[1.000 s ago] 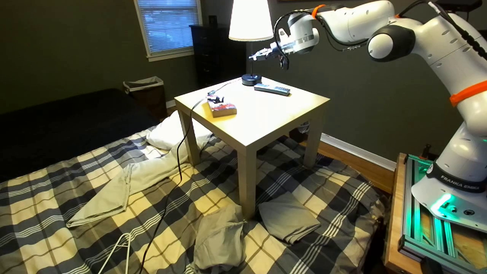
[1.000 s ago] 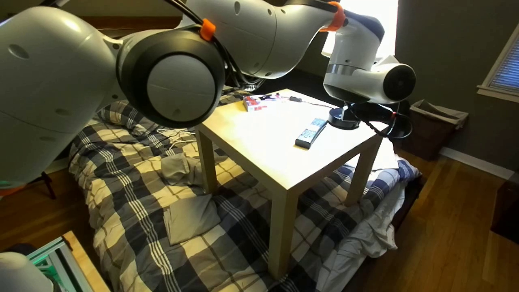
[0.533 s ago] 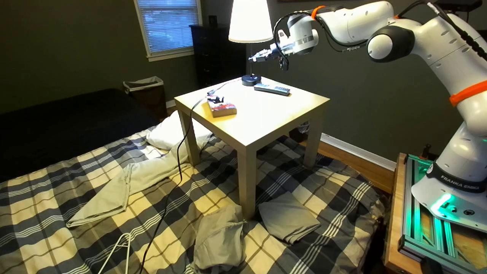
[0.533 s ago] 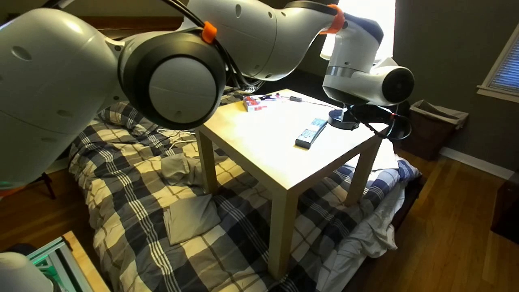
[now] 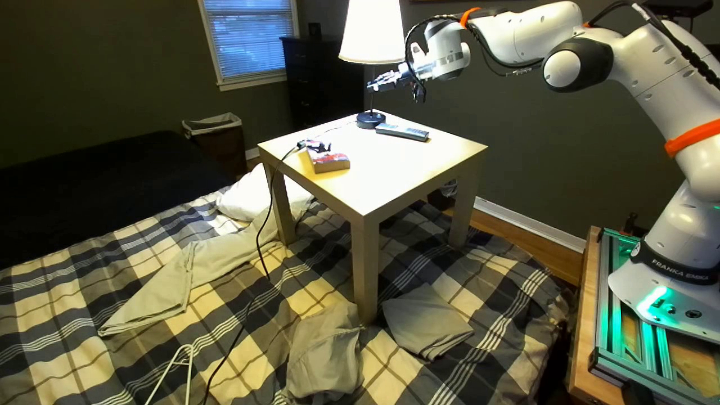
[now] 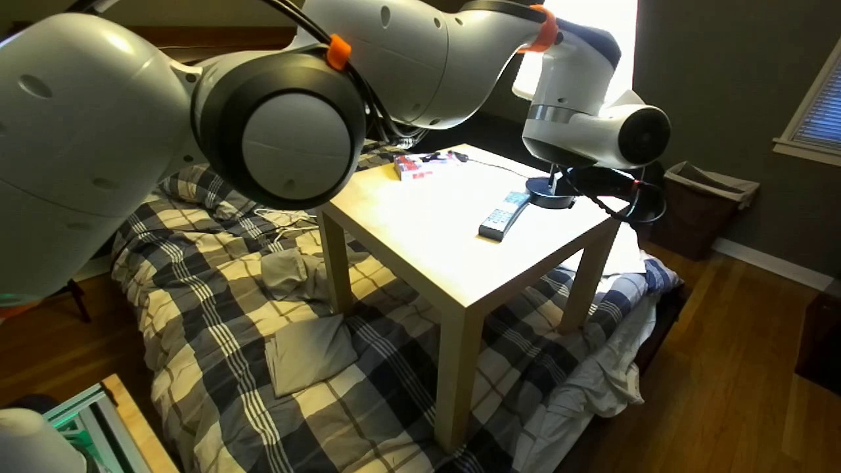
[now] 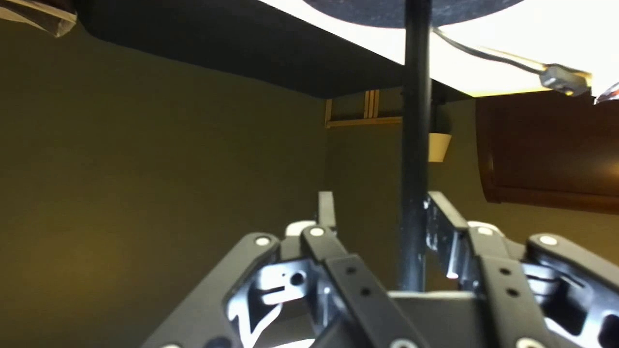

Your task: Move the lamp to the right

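Note:
The lamp (image 5: 372, 31) stands upright at the back corner of the small table, its shade glowing white. Its round dark base (image 6: 540, 195) rests on the tabletop in both exterior views; the arm's wrist partly covers the shade in an exterior view. My gripper (image 5: 371, 85) reaches the stem below the shade. In the wrist view, which stands upside down, my gripper (image 7: 379, 205) is open. The dark stem (image 7: 416, 145) stands between the fingers, right beside or touching the right-hand finger (image 7: 449, 212), with a wide gap to the left-hand finger (image 7: 326, 210).
A remote (image 5: 402, 133) lies close beside the lamp base on the light wooden table (image 5: 388, 180). A thick book (image 5: 331, 163) lies near the table's edge. The lamp's cord (image 5: 259, 242) runs past it and down onto the plaid bed (image 5: 506, 315).
The lamp has shifted slightly, its base toward the left in both exterior views. The cord and its switch have slid toward the book. The arm has barely moved.

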Controlling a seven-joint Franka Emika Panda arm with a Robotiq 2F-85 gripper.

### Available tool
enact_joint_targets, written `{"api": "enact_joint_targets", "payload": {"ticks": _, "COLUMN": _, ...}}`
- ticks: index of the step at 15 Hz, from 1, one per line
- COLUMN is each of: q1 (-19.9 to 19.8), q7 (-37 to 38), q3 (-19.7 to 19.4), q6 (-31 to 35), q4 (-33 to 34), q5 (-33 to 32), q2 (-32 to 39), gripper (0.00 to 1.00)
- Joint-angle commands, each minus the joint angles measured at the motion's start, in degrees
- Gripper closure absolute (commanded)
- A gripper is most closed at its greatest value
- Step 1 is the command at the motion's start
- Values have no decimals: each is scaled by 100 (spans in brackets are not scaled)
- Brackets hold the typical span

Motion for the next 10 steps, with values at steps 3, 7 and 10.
{"api": "enact_joint_targets", "payload": {"ticks": 3, "q1": -99, "q7": -129, "q3": 68, "q6": -143, "q4": -43, "q5": 98, "q2": -61, "gripper": 2}}
{"api": "enact_joint_targets", "payload": {"ticks": 7, "q1": -75, "q7": -47, "q3": 41, "q6": -158, "q4": -193, "q5": 40, "q2": -173, "gripper": 0}}
{"api": "enact_joint_targets", "payload": {"ticks": 10, "q1": -69, "q7": 2, "q3": 54, "q6": -169, "q4": -468, "q5": 71, "q2": -375, "gripper": 0}}
